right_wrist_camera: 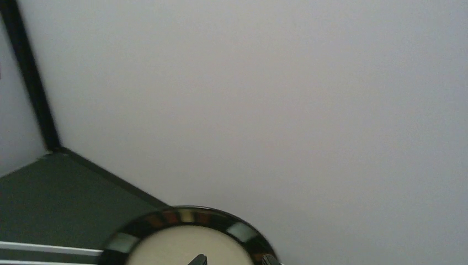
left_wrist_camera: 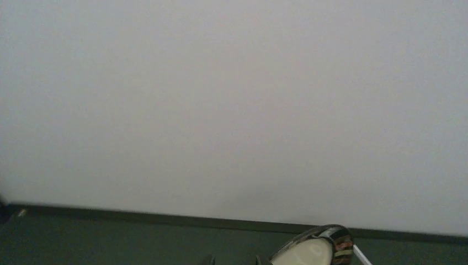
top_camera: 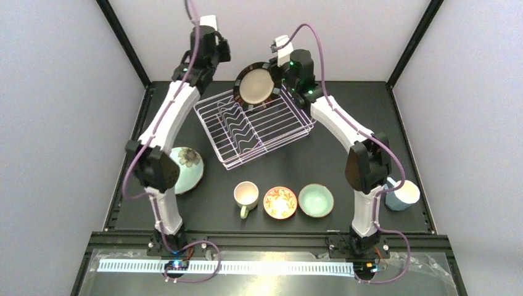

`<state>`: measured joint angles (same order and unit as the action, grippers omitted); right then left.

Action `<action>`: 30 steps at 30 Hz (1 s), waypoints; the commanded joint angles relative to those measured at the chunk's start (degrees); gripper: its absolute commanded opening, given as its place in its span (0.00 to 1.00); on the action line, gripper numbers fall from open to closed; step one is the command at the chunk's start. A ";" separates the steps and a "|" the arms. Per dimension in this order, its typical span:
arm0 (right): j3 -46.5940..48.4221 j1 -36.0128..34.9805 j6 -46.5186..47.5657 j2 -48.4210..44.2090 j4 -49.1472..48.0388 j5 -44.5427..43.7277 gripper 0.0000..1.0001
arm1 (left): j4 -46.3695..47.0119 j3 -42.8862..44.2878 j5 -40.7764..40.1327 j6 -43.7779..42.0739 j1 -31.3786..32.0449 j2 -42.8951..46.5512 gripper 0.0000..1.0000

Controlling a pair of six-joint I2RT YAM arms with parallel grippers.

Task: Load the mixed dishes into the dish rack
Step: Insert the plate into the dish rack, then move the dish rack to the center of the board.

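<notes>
Holding cream plate (top_camera: 256, 85) | in right end effector (right_wrist_camera: 233, 260) | over dish rack (top_camera: 253, 131)

The cream plate (top_camera: 256, 85) stands upright over the far rim of the dish rack (top_camera: 277, 123), blocking that end. Nearer slots (wavy dividers (top_camera: 237, 126) aside) lie open above.

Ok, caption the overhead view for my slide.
Striped-rim plate upright at the far edge of the rack, left gripper and right gripper flanking it.
</notes>
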<state>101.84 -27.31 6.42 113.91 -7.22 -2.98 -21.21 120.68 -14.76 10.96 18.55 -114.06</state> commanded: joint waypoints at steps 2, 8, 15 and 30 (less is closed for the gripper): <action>5.92 -6.34 -0.95 -2.44 14.49 4.84 0.58 | -13.19 -8.90 -9.54 16.17 -0.09 13.83 0.43; 11.37 -15.36 0.30 -2.05 21.98 5.82 0.58 | -19.39 -23.80 -16.08 21.94 -0.18 30.02 0.53; 16.97 -24.78 -1.01 1.25 30.10 8.39 0.58 | -22.62 -41.85 -18.00 29.93 -0.79 48.51 0.63; 23.11 -35.01 -8.42 14.80 38.30 12.11 0.58 | -32.74 -67.60 -19.38 59.97 -0.87 74.91 0.71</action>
<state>126.17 -62.08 2.46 125.91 27.92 7.94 -50.22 58.00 -33.08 58.28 18.00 -45.12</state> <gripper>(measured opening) 0.578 0.707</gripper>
